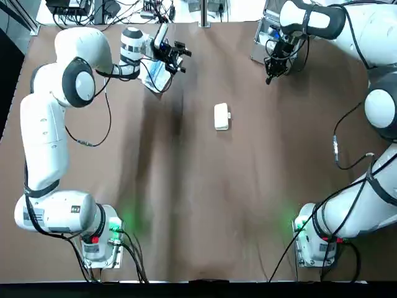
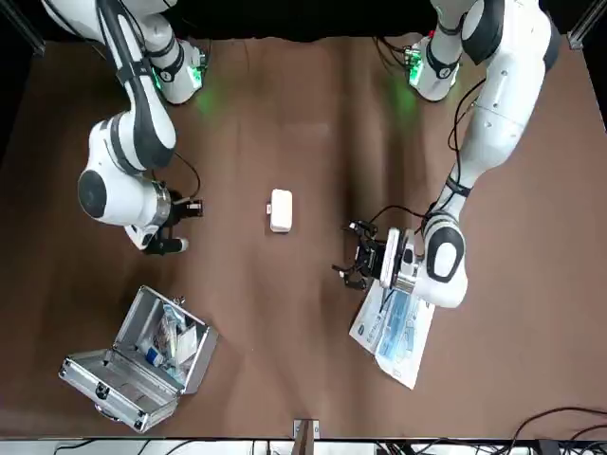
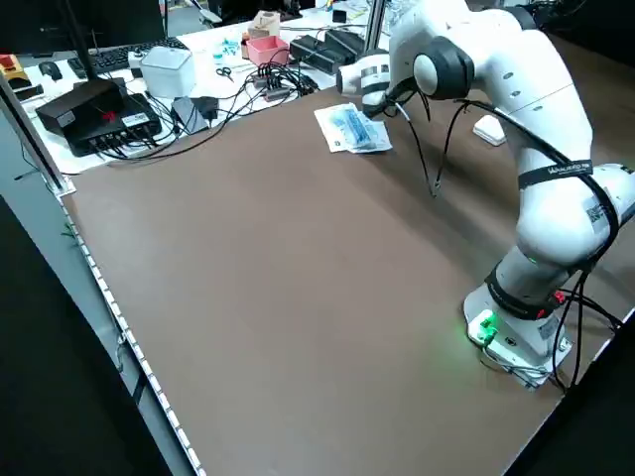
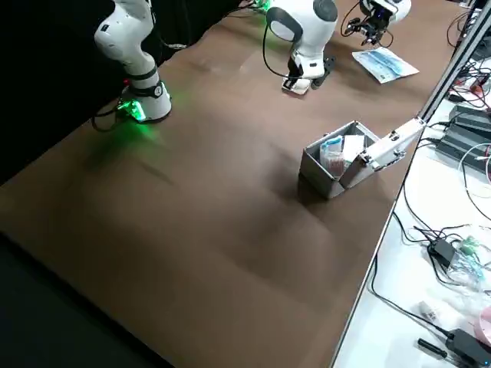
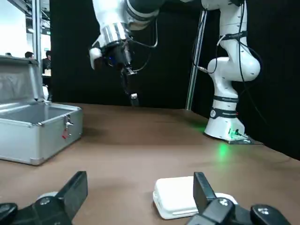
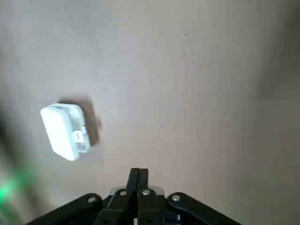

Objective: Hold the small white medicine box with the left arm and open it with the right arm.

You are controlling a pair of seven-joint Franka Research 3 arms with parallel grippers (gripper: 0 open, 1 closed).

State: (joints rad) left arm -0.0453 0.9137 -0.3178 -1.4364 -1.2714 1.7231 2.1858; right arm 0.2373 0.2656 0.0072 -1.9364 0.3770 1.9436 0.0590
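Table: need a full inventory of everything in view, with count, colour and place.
table: 1, brown, under everything
box: 1, white, shut, near table centre, untouched
case: 1, silver, lid open, far right corner, small items inside
packet: 1, blue and white, flat at far left
bench gear: several, mostly black boxes and cables, off the table at its far edge
left gripper: 1, black, open, far left beside the packet, apart from the box
right gripper: 1, black, shut, far right near the case, empty

Left claw (image 1: 181,61) spread wide; right claw (image 6: 138,175) closed.
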